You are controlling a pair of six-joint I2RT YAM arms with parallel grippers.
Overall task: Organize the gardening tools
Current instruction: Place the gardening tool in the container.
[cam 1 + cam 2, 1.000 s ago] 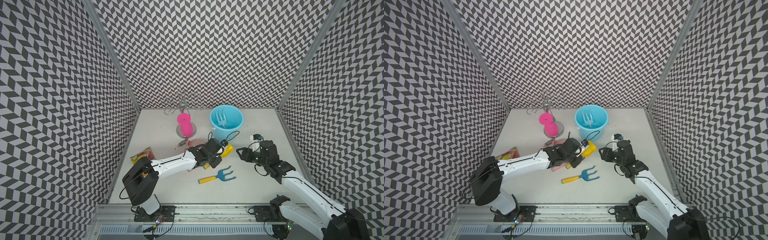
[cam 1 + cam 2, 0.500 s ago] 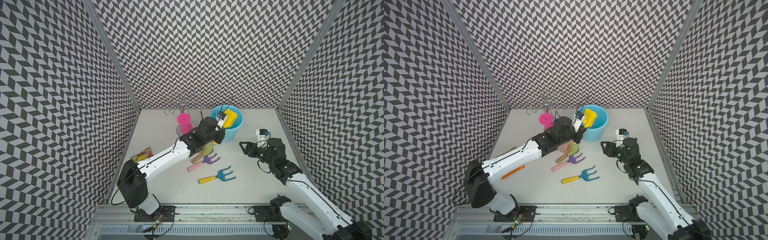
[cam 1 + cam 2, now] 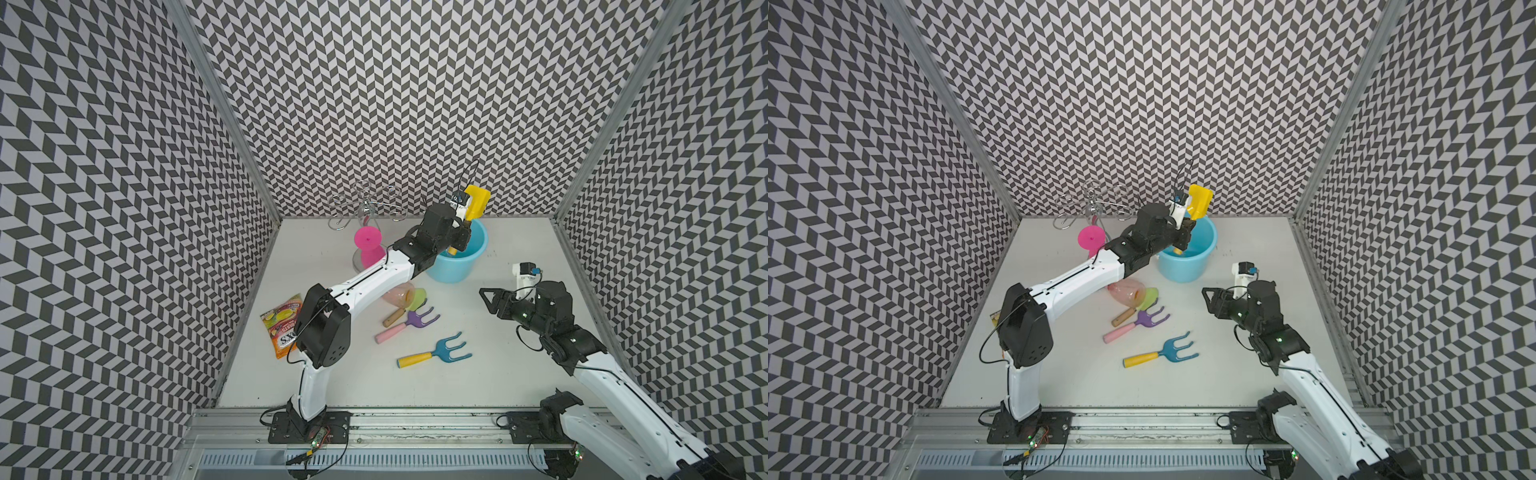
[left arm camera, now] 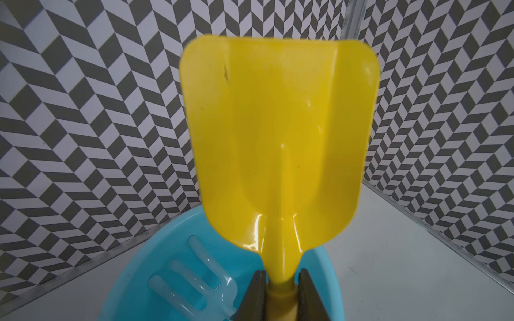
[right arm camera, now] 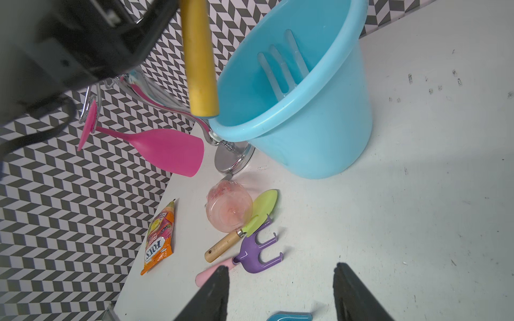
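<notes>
Holding the yellow shovel (image 3: 476, 203) blade up and handle down, we have the left jaws clenched on its neck just under the blade, as the left wrist view shows, so that the handle can drop straight into the blue bucket (image 3: 455, 272) at the back of the worktop (image 3: 519, 374). In both top views the handle's lower end sits over the bucket's mouth, close to its near rim. Whether the tip is below the rim we cannot tell. We judge a small shift toward the middle of the opening would stop it catching the edge on release. The pale-blue fork (image 4: 192, 280) leans inside the bucket with its tines up, which suggests the bucket is where the tools are being gathered. The right jaws are released, parted and empty, poised above the worktop just beside the blue rake (image 3: 451, 350), probably the easiest next pick for that arm. The green trowel (image 3: 417, 297), the purple fork (image 3: 417, 319) and the translucent spray bottle (image 3: 399, 296) lie in a tight cluster between the arms. The bottle is on its side against the trowel's blade, so lifting one may nudge the others. The snack packet (image 3: 282, 324) and the pink cup (image 3: 368, 243) on its chrome stand are not tools, so we would leave them
</notes>
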